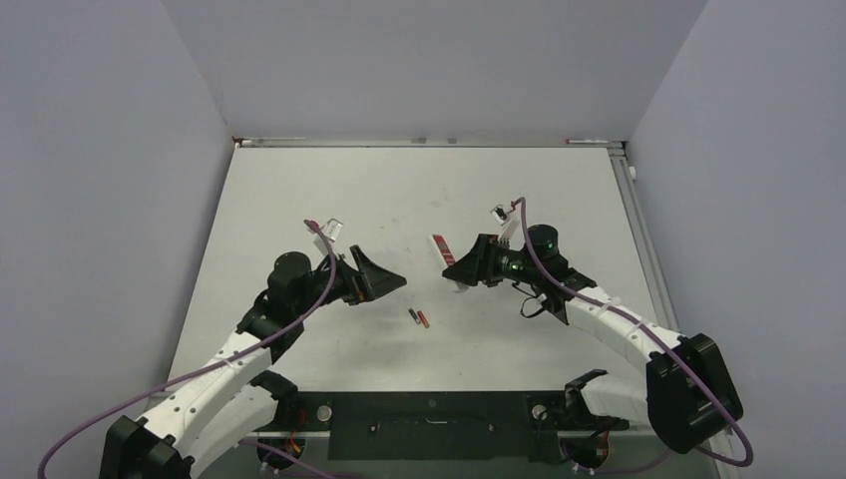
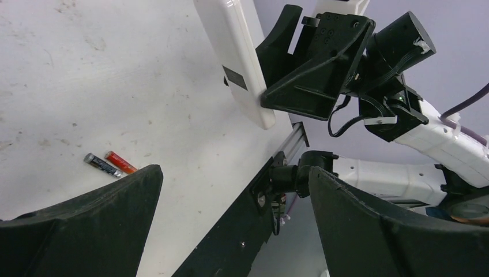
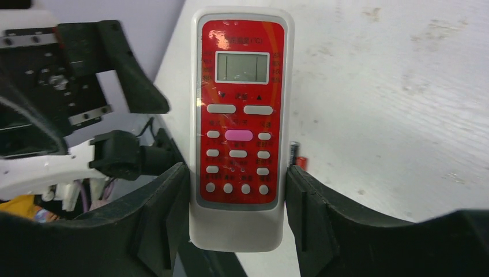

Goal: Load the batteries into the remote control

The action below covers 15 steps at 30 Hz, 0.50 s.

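Saw bare table (image 1: 499, 190) on every side of the batteries (image 1: 418, 318), well clear of its edges and of the walls on three sides; found them lying side by side on the table between the two arms, one dark, one red; read "(°C)" above the display on the remote control (image 3: 241, 127); could not read the grey label on its white back; found it held off the table, long axis running roughly far to near in the top view, display end the farther, red face toward the right wrist; noted the right tool (image 3: 236, 179) clamped across its button end; noted the left tool (image 1: 384, 271) gaping, empty, facing that white back.
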Tool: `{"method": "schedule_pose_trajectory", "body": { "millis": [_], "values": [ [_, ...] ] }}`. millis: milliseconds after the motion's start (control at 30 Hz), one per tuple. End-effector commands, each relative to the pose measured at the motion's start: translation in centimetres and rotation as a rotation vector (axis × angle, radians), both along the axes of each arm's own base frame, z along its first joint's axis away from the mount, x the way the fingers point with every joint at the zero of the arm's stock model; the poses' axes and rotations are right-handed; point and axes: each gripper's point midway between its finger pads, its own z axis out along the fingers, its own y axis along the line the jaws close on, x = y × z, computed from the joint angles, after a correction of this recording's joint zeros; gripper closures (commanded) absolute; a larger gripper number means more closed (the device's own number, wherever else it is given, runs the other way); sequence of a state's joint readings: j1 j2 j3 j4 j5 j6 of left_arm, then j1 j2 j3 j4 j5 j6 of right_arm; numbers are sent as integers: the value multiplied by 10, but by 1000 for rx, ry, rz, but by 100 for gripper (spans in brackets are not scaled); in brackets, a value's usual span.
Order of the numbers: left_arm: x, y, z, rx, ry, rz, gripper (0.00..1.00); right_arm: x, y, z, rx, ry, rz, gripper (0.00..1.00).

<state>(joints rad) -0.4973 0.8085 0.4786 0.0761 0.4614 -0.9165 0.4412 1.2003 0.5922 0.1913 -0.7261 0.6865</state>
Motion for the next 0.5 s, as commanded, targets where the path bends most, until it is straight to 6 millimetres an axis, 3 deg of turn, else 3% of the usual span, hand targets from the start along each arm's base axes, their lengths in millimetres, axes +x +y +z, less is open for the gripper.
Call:
{"method": "schedule_pose_trajectory", "body": {
  "millis": [0, 133, 467],
  "values": [
    [0, -11, 38, -174, -77, -45, 4, -20, 31, 63, 195, -117, 108, 91],
    [0, -12, 40, -227, -80, -42, 4, -32, 45, 76, 270, -91, 128, 91],
    [-3, -3, 70, -355, -156, -1, 4, -62, 75, 102, 412, -65, 220, 91]
  ]
}}
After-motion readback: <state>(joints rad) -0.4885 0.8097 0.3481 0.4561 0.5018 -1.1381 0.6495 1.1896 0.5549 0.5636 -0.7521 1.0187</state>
